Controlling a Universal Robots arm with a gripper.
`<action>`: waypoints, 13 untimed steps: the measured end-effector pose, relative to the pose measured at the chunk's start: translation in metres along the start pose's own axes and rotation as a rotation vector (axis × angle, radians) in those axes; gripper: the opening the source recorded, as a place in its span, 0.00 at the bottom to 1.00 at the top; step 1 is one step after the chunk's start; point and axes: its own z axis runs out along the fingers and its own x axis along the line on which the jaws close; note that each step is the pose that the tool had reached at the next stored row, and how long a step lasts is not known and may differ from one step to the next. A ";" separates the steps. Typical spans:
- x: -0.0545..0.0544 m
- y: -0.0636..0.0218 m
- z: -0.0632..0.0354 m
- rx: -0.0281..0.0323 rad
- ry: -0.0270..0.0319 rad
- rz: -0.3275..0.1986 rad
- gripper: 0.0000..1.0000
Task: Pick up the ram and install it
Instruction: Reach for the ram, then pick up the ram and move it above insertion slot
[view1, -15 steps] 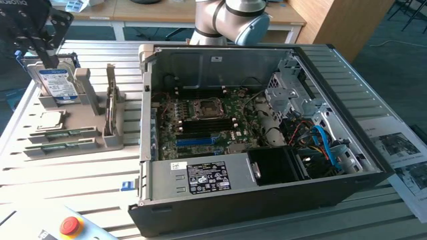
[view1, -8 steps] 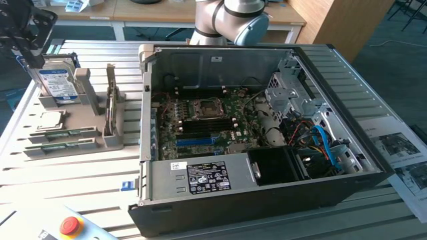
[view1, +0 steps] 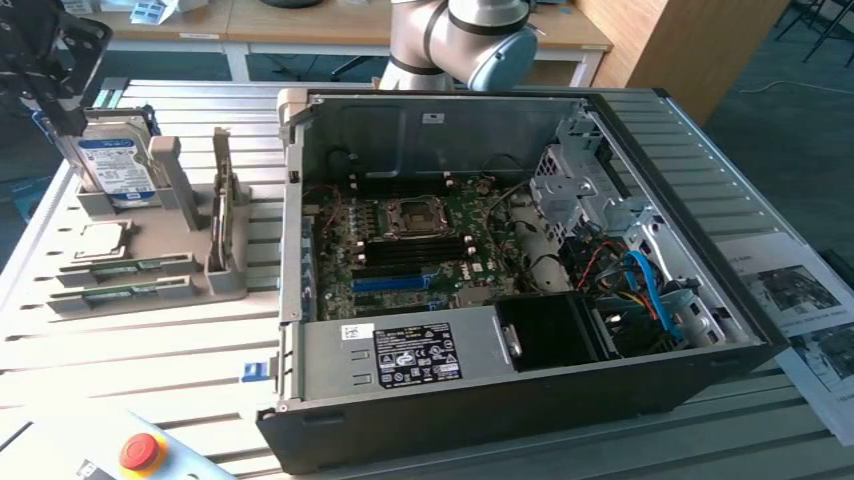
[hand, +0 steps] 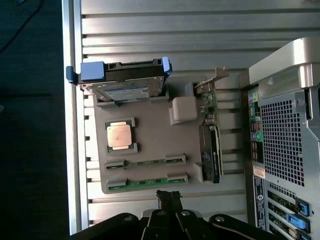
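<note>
Tabletop (view1: 174, 350) of slatted aluminium carries everything here. On it stands an open computer case (view1: 534, 410), side panel off. Lying flat in its floor is a green motherboard (view1: 461, 215) with an empty processor socket (view1: 411, 218) and a long blue slot (view1: 394, 284) beside black ones. A labelled power supply (view1: 400, 355) sits along the near wall, and a metal drive cage (view1: 587, 190) and a tangle of cables lie towards the exterior view's right. Beside the case, on the exterior view's left, a grey fixture tray (hand: 155, 135) holds spare parts. A hard drive (hand: 122, 82) in a blue carrier stands on edge at the far end. A graphics-type expansion card (hand: 210, 150) stands upright along the side nearest the case, and a square silver processor (hand: 120, 135) lies flat in its own pocket. Next come the inner ram stick (hand: 145, 163) and the outer ram stick (hand: 146, 182), both standing on edge in parallel cradles and both untouched. My gripper (hand: 170, 196) hangs over bare slats just off the tray's edge, closest to the outer ram stick. Its fingers are pressed together with nothing between them.
</note>
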 end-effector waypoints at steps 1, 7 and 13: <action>0.000 0.0017 0.0000 0.0001 0.0001 0.000 0.10; 0.003 0.0136 0.0006 0.0000 0.0001 0.000 0.10; 0.004 0.0149 0.0007 0.0000 0.0001 0.000 0.10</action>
